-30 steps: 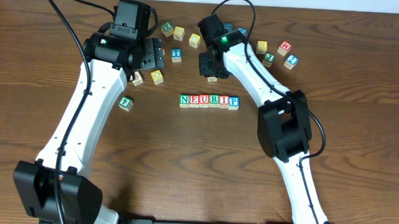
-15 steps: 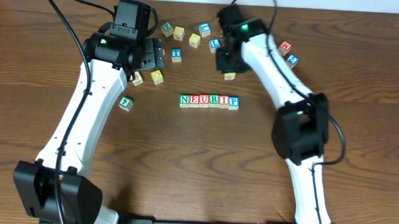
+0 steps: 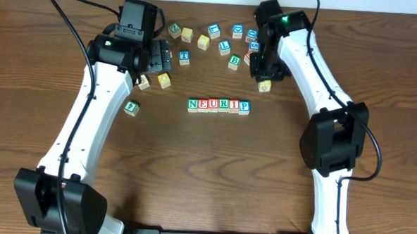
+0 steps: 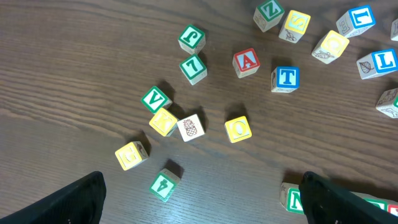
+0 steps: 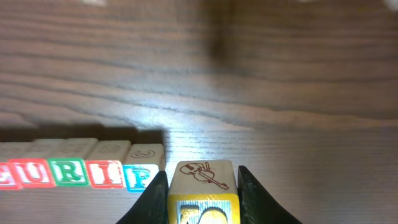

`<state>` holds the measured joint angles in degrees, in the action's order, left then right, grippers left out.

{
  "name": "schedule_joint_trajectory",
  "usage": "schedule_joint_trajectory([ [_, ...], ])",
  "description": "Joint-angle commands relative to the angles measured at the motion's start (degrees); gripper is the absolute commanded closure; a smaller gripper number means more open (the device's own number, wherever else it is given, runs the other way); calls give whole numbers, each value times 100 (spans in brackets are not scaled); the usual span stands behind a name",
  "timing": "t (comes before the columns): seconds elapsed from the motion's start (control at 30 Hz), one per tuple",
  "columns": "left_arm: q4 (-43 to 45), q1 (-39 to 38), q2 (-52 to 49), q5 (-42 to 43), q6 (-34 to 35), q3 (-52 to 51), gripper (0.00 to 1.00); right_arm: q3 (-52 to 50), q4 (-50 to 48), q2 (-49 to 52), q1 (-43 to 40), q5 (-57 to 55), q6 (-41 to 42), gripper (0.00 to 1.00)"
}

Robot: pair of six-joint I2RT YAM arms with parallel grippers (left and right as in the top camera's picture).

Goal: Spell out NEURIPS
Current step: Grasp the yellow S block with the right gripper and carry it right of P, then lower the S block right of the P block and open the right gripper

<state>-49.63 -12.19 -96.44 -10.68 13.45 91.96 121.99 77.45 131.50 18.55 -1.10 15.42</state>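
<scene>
Dark wooden tabletop [image 5: 280,74] is stretching ahead of your right tool [image 5: 200,193], which is pinching the yellow-faced cube [image 5: 200,177], likely light and rigid, squarely across opposite flat sides.

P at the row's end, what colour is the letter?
Blue. The P cube shows best in the right wrist view.

Six row cubes [image 3: 219,105] are sitting just left of the right gripper [image 3: 264,77], one held cube [image 5: 201,177] sitting between its fingers, over a dozen loose cubes [image 4: 237,129] lying apart from it.
</scene>
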Motion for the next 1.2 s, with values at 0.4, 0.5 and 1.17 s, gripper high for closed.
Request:
schedule_joint_trajectory([
  [0.4,-4,28,22,-52,-33,13,2,-938,-400,-13,-20,-76,-114,73],
  [0.5,-4,28,22,-52,-31,13,2,-1067,-553,-13,-20,-105,-140,71],
  [1.17,-2,28,22,-52,-33,13,2,-1425,-1060,-13,-24,-114,-223,62],
])
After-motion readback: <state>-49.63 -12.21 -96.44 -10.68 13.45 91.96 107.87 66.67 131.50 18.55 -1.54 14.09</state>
